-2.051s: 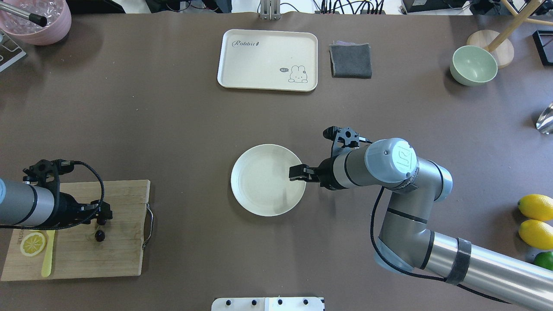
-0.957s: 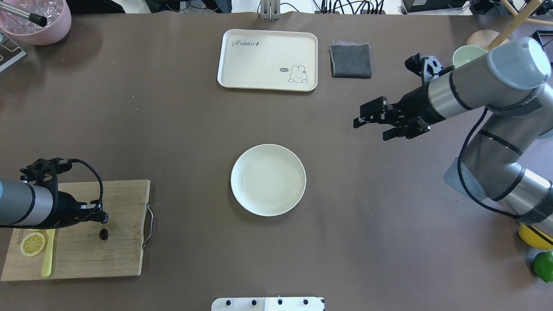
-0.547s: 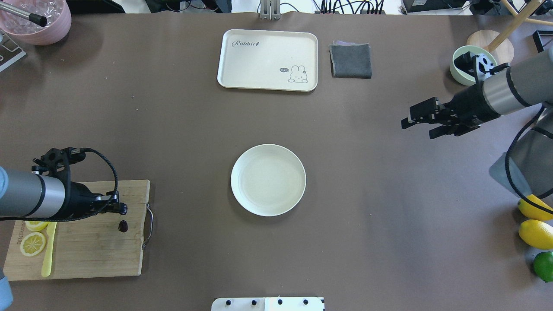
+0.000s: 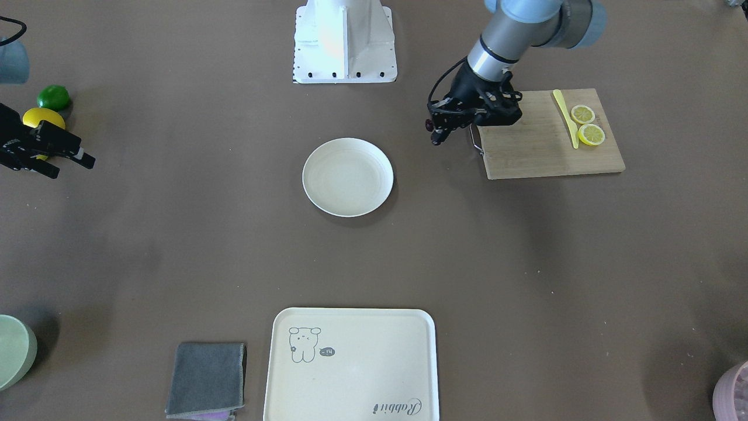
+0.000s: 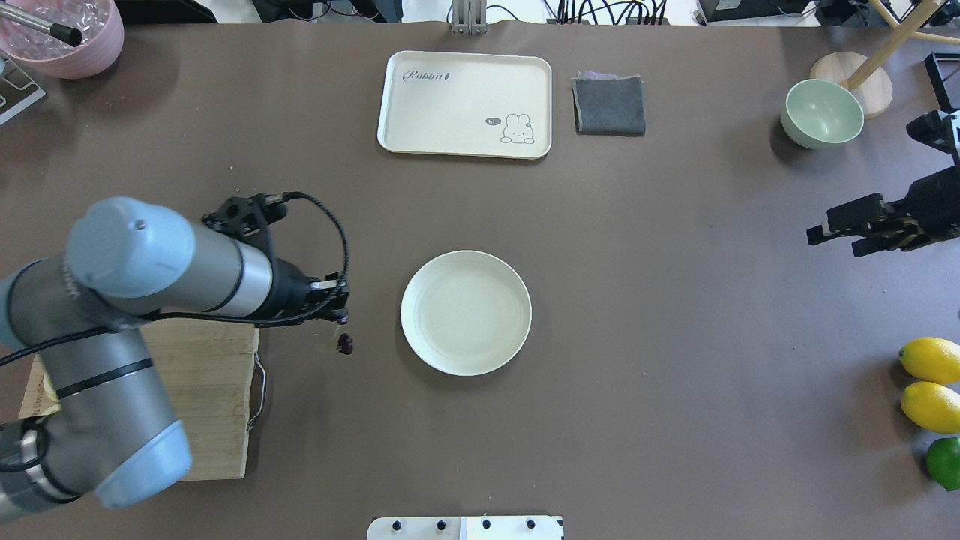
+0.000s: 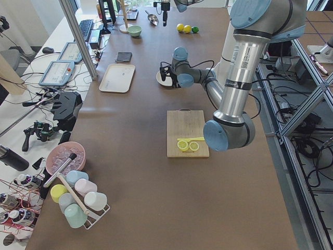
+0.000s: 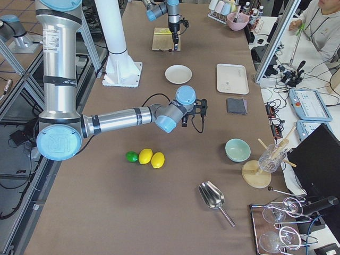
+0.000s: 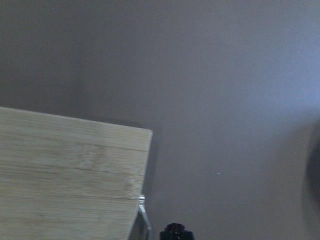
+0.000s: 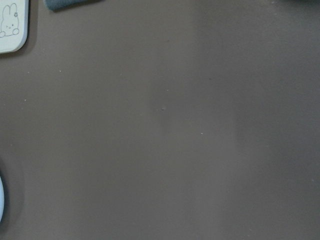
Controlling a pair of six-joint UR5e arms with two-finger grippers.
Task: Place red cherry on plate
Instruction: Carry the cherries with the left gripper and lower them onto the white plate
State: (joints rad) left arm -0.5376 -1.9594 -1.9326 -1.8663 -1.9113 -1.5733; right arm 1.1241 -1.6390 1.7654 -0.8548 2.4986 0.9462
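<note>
My left gripper (image 5: 339,310) pinches the cherry (image 5: 345,343) by its stem, left of centre; I should swing it gently over the plate (image 5: 450,330), lower, then release.

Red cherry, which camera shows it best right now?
The overhead exterior view: the red cherry dangles from the left hand, plain against the brown table, just short of the plate. The front-facing view shows it dark and merged with the hand. In the side views it is too small to tell.
</note>
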